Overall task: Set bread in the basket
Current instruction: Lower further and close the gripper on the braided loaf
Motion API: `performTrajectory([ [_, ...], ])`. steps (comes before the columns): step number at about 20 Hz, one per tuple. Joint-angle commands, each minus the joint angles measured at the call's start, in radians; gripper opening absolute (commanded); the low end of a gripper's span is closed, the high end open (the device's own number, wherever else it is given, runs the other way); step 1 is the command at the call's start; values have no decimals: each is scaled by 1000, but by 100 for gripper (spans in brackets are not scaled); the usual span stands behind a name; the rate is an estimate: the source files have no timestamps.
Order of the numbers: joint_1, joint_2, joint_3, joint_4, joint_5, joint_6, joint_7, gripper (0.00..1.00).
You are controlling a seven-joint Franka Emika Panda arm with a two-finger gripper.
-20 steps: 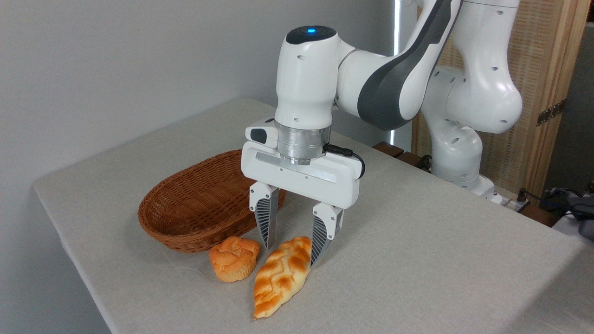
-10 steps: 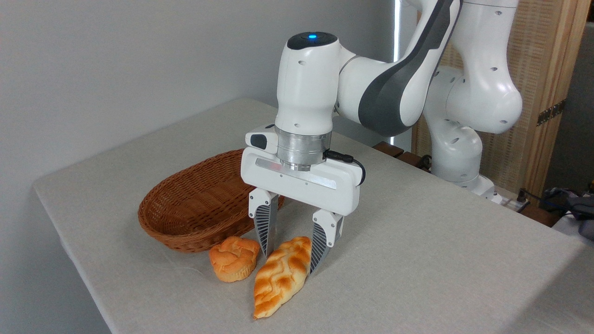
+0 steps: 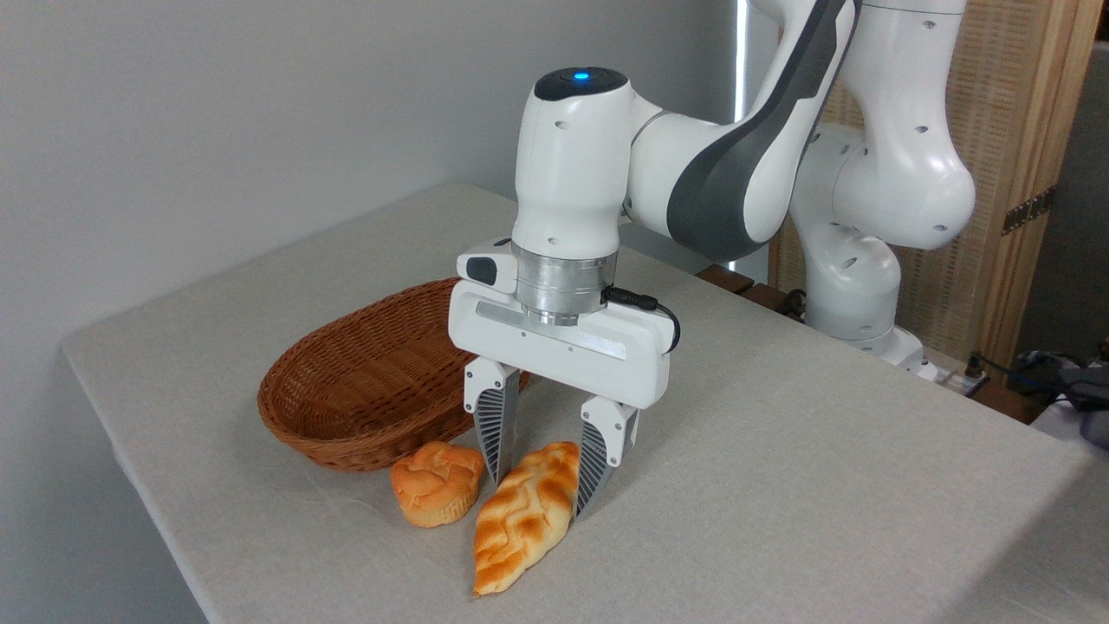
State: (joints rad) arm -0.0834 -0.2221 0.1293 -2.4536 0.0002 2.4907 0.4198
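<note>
The bread [image 3: 522, 520] lay flat on the bench [image 3: 780, 485], nearest me, its far end between the jaws [image 3: 541, 472], which stood apart, one finger on each side; whether they touched the crust I couldn't tell. Just left of it sat the bun [image 3: 436, 483], close to the left finger. Behind both, the basket [image 3: 364, 381] held nothing that I could see. So, by my reckoning, nothing was done: the grip, the lift and the carry across to the basket were all left.

White arm [image 3: 736, 173] — grey panel, blue light.
</note>
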Motion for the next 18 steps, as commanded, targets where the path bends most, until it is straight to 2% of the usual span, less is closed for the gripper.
performTrajectory([
  [1, -7, 7, 15, 1, 12, 20, 49, 42],
  [18, -9, 6, 32, 5, 4, 16, 51, 42],
])
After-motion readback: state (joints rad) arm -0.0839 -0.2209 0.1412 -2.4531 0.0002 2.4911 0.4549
